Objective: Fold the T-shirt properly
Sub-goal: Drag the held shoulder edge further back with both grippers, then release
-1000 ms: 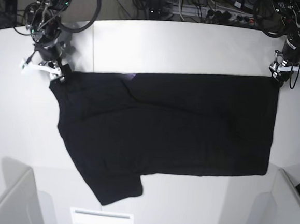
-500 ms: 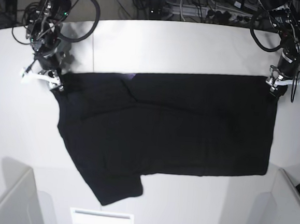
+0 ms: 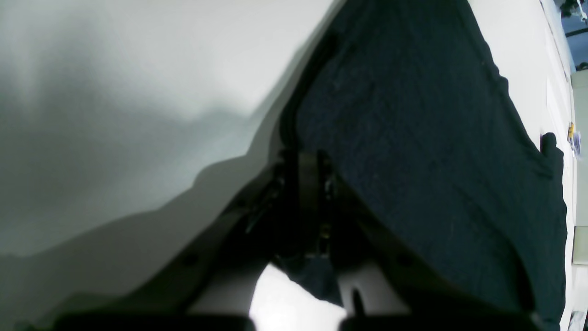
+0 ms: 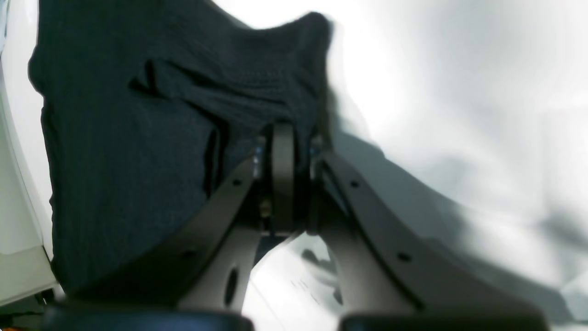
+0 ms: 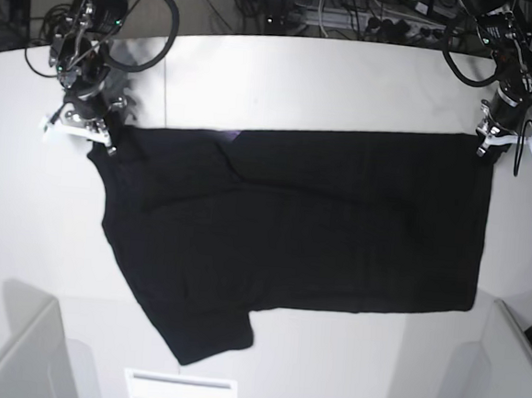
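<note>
Where hands [image 3: 303, 161] pinch, T-shirt [image 5: 291, 229] corners.

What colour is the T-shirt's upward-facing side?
Plain black T-shirt, clearest in the base view.

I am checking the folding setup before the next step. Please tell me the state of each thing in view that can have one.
T-shirt: spread flat on the table, plain black side up, folded in half lengthwise, one sleeve sticking out at the near side.
Left gripper: shut on the T-shirt, pinching a far corner.
Right gripper: shut on the T-shirt, pinching the other far corner.
Table: white, carrying the T-shirt.
</note>
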Action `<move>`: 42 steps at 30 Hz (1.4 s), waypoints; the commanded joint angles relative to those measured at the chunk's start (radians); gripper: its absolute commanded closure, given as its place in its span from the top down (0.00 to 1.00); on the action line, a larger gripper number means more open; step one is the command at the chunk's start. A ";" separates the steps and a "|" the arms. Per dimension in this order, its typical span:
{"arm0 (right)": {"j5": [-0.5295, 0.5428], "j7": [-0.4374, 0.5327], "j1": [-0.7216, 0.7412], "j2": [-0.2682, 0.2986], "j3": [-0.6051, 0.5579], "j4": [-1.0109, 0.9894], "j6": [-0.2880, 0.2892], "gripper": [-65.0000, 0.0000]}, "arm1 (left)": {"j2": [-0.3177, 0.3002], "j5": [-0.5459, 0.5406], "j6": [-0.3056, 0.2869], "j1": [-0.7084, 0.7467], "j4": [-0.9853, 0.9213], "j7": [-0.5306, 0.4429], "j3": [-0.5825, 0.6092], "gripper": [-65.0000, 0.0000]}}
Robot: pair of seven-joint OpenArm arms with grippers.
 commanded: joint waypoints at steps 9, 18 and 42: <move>-0.002 -0.017 -0.053 -0.003 0.004 0.052 -0.014 0.00 | -0.035 0.012 0.012 0.059 0.013 0.023 -0.001 0.00; 0.000 -0.017 -0.174 -0.006 0.005 0.156 -0.015 0.00 | -0.049 0.012 0.012 0.166 0.133 0.023 -0.001 0.00; 0.001 -0.024 -0.418 -0.069 0.038 0.320 -0.017 0.00 | -0.049 0.012 0.012 0.332 0.220 0.023 -0.007 0.00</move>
